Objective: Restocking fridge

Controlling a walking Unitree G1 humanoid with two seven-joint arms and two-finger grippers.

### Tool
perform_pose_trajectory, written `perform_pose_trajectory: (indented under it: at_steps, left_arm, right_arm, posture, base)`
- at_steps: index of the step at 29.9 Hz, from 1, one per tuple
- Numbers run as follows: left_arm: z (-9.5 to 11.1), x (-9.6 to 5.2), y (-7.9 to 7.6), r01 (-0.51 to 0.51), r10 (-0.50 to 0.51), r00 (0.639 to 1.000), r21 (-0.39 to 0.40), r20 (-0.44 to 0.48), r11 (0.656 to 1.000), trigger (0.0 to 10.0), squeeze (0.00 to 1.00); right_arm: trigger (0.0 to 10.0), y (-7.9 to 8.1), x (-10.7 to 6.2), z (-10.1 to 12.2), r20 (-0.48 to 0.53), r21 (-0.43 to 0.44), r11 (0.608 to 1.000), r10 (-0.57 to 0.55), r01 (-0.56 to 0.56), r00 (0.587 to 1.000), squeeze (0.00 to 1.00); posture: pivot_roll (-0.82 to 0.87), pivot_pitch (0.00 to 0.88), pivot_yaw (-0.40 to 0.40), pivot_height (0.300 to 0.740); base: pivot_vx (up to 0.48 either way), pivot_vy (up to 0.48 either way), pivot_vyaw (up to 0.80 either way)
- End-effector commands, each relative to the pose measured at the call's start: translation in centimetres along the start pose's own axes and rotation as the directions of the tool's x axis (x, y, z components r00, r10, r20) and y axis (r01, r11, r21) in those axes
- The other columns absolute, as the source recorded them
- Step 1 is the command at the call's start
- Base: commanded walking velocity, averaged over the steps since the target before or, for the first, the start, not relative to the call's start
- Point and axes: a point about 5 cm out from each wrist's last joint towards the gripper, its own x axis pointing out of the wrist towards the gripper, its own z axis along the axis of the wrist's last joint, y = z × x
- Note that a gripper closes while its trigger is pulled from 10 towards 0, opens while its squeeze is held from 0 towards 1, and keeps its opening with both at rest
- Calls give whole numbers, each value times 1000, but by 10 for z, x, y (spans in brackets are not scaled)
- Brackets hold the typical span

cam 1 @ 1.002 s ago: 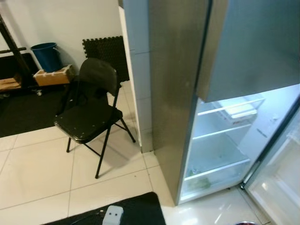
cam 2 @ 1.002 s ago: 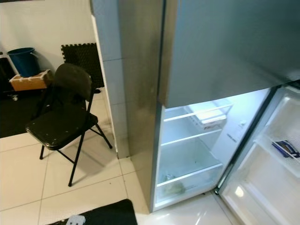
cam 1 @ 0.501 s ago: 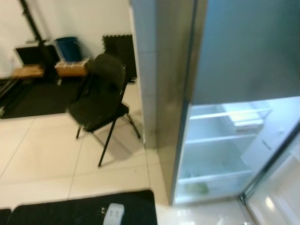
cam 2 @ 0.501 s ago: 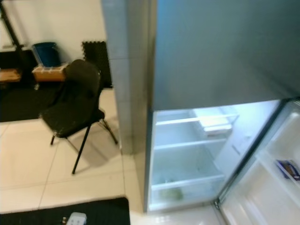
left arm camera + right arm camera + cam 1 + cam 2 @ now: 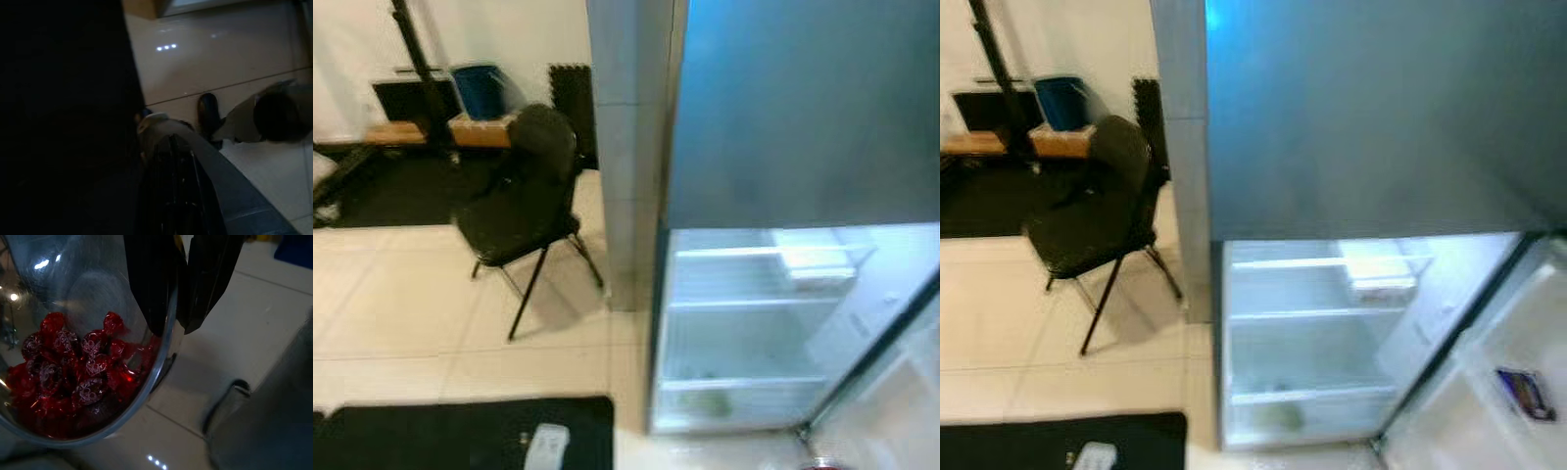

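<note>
Holding: shiny metal bowl point(image 5: 93, 362) of red-wrapped candies point(image 5: 73, 377), rim pinched between right gripper point(image 5: 182, 308) fingers, one inside the wall, one outside.
Bowl position: low, over pale floor tile point(image 5: 264, 298).
Fridge point(image 5: 1351, 176): straight ahead, lower compartment lit, door point(image 5: 1489, 392) swung open on the right.
Shelves point(image 5: 1317, 315): mostly bare; white tray point(image 5: 1376, 272) on top shelf; something green at the bottom.
Door bin: dark packet point(image 5: 1525, 394).
Left gripper point(image 5: 178, 196): hanging in shade; finger state cannot be made out.
Surroundings: black folding chair point(image 5: 524, 196) left of fridge; blue bin point(image 5: 478, 90) at back wall; black mat point(image 5: 460, 436) near foreground.
</note>
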Motion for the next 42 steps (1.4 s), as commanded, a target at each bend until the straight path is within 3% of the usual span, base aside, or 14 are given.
perform_pose_trajectory:
  at_steps: [1, 7, 18, 25, 27, 29, 33, 37, 42]
  left_arm:
    - [-3, 0, -2, 7, -7, 1000, -3, -9, 1000, 10000, 0]
    - [-4, 0, -2, 1, -1, 1000, -5, -10, 1000, 10000, 0]
    - [-4, 0, 0, -24, 24, 1000, -18, -8, 1000, 10000, 0]
    - [-3, 0, -1, -21, 21, 1000, -31, 0, 999, 10000, 0]
    - [-3, 0, -1, -21, 21, 1000, -31, -1, 999, 10000, 0]
    - [-3, 0, -1, -20, 20, 1000, -30, -1, 999, 10000, 0]
    - [-3, 0, -2, -18, 18, 1000, -31, 0, 999, 10000, 0]
    - [-4, 0, -2, -17, 17, 1000, -32, 0, 999, 10000, 0]
    - [-4, 0, -2, -18, 18, 1000, -34, 1, 999, 10000, 0]
  right_arm:
    - [10000, -5, 0, 3, 11, -10, 1000, -21, 21, 1000, 0]
    - [10000, -5, 0, 4, 16, -11, 1000, -25, 25, 1000, 0]
    - [10000, -5, 1, 19, 106, 9, 1000, 6, -7, 994, 0]
    - [10000, 0, 1, 43, 227, -5, 997, 80, -81, 971, 0]
    - [10000, -1, 1, 53, 260, -49, 996, 88, -78, 962, 0]
    - [10000, -3, 1, 59, 277, -64, 996, 83, -68, 957, 0]
    - [10000, -25, -1, 80, 312, -159, 985, -20, 73, 950, 0]
    - [10000, -38, -3, 85, 313, -181, 972, -86, 148, 946, 0]
    - [10000, -42, -5, 90, 338, -189, 966, -103, 174, 935, 0]
  posture:
    - [-25, 0, -8, 740]
    - [-26, 0, -7, 740]
    - [-27, 0, -6, 740]
    - [-27, 0, -7, 740]
    - [-29, 0, -5, 740]
    - [-30, 0, -6, 740]
    - [-27, 0, -8, 740]
    - [-25, 0, -10, 740]
    - [-25, 0, -12, 740]
  base:
    - [0, -364, 0]
    - [0, -354, 0]
    - [0, 0, 0]
    - [0, 0, 0]
    - [0, 0, 0]
    - [0, 0, 0]
    - [0, 0, 0]
    - [0, 0, 0]
    - [0, 0, 0]
